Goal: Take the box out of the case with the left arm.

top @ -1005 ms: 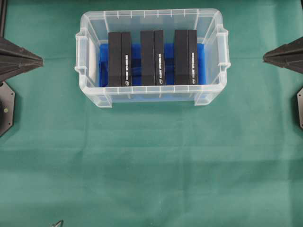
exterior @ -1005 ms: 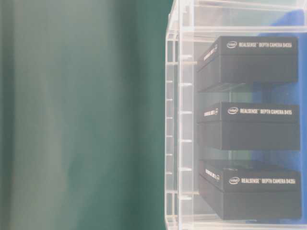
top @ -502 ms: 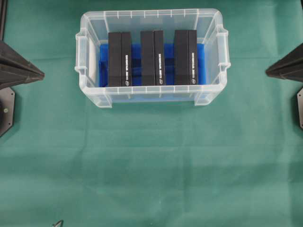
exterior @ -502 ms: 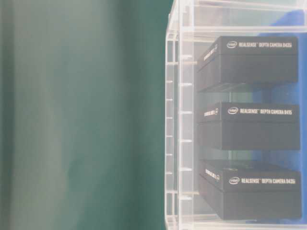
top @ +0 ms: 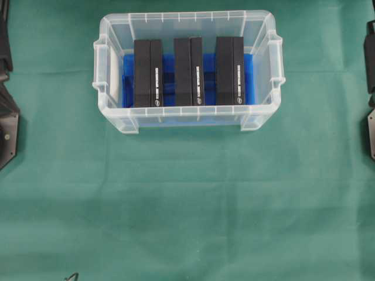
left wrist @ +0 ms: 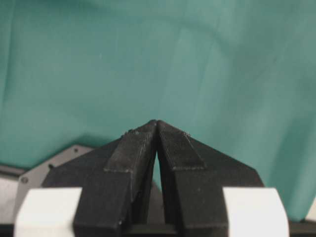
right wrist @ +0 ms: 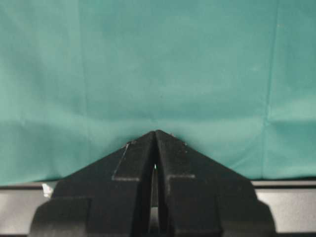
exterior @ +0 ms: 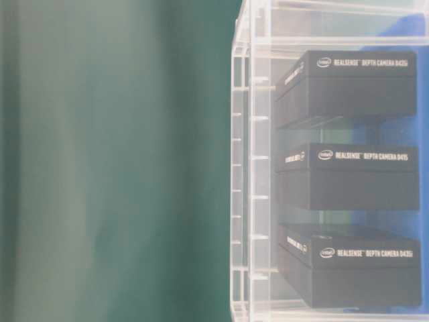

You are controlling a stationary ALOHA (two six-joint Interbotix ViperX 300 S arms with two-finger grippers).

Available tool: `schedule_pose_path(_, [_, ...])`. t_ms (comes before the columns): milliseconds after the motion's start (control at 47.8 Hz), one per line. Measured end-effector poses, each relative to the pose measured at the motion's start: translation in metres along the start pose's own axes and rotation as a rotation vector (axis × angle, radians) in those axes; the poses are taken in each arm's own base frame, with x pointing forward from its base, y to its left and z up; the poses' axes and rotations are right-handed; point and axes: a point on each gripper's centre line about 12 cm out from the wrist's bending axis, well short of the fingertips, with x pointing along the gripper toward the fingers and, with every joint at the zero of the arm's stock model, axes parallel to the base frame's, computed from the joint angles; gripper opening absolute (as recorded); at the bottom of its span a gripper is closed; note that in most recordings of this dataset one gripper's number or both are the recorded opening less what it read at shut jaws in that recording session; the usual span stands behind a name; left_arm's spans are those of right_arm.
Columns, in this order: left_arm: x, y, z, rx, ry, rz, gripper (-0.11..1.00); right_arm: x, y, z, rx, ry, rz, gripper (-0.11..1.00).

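The case [top: 111,88] is a clear plastic tub with a blue lining, standing at the back middle of the green cloth. Three black boxes stand side by side in it: left [top: 147,73], middle [top: 188,71] and right [top: 229,71]. The table-level view shows them through the case wall [exterior: 242,168], with white lettering on each box [exterior: 355,84]. My left gripper [left wrist: 156,122] is shut and empty, its tips touching above bare green cloth, far from the case. My right gripper [right wrist: 156,132] is shut and empty too. Only a bit of the left arm [top: 4,55] shows at the overhead view's left edge.
Green cloth [top: 187,199] covers the whole table. Black base plates sit at the left edge [top: 7,137] and the right edge [top: 371,134]. A piece of the right arm [top: 370,55] shows at the right edge. A small metal tip [top: 71,276] pokes in at the bottom.
Both pointed gripper heads at the side edges of the overhead view have drawn back out of it. The case and the three boxes have not moved.
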Motion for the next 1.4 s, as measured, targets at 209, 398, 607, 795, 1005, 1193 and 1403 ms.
schedule_pose_path(209, [0.000,0.000,-0.001,-0.011,0.009,0.003,0.00,0.000,-0.001,0.001,0.001,-0.006,-0.008,0.03])
schedule_pose_path(398, [0.000,0.000,0.000,-0.162,0.009,0.005,0.00,0.000,-0.002,0.001,0.003,-0.006,-0.018,0.03])
schedule_pose_path(607, [0.001,0.006,0.001,-0.613,0.005,0.020,0.00,0.000,-0.003,0.001,0.001,-0.008,-0.028,0.03])
schedule_pose_path(795, [0.001,0.010,0.000,-1.066,0.004,0.048,0.00,-0.001,-0.004,0.001,0.001,-0.010,-0.036,0.03])
schedule_pose_path(1005, [0.001,0.010,-0.002,-1.190,0.017,0.072,0.00,0.000,-0.004,0.001,0.002,-0.009,-0.037,0.03])
schedule_pose_path(1193, [0.003,0.013,-0.001,-1.127,0.020,0.083,0.00,-0.001,-0.004,0.001,0.002,-0.011,-0.037,0.03])
schedule_pose_path(1403, [0.002,0.034,0.006,-1.156,-0.009,0.117,0.00,0.001,-0.004,0.002,0.002,-0.005,-0.038,0.03])
